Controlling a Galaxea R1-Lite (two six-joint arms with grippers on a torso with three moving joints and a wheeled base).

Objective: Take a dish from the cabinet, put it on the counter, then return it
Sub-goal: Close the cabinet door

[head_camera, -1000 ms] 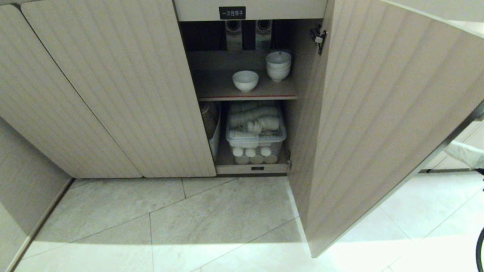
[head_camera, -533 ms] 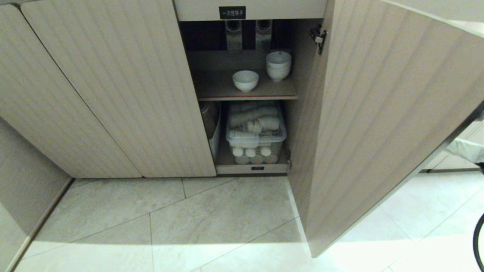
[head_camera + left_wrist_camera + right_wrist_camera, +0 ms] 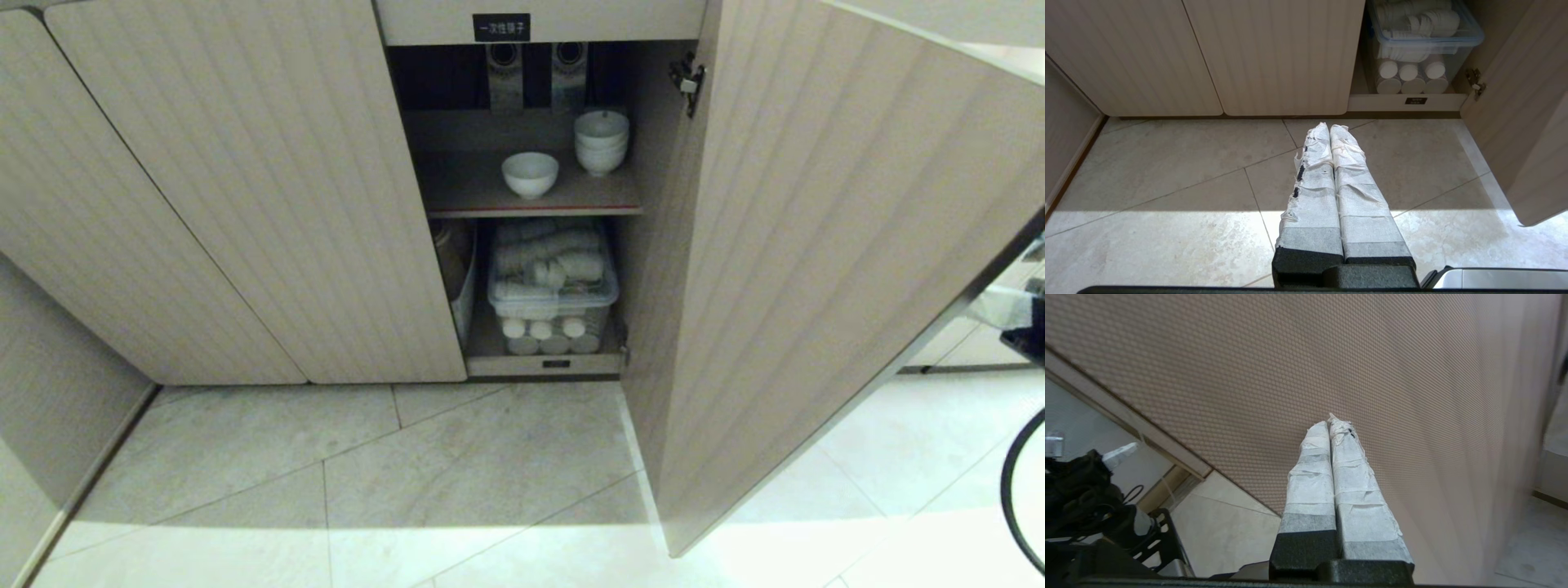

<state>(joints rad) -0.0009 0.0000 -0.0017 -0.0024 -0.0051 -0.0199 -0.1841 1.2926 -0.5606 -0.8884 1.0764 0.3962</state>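
Head view: the cabinet [image 3: 245, 188] is seen with its right-hand door [image 3: 816, 245] swung wide, and the dish [image 3: 530, 174], a single white bowl, is found standing upright on the brown upper shelf [image 3: 465, 192], apart from and in front-left of the stack of bowls [image 3: 602, 142]. The dish is already back on the shelf, so the task is judged to be at its end, with the door about to be closed. The right gripper [image 3: 1329, 422] is shown with its taped fingers pressed together and nothing held, close to the outer face of the open door, beyond the door's far side from the shelf; only a small part of it is glimpsed at the head view's right edge. The left gripper [image 3: 1329, 126] is likewise closed and empty, parked low over the floor tiles [image 3: 1167, 183]. The next move is judged to require that the right arm be pushed against the door's outer face, fingers shut, to swing it closed. Counted: one lone dish, one stack of perhaps three or four bowls, one clear storage box [image 3: 553, 282] below, two grippers.
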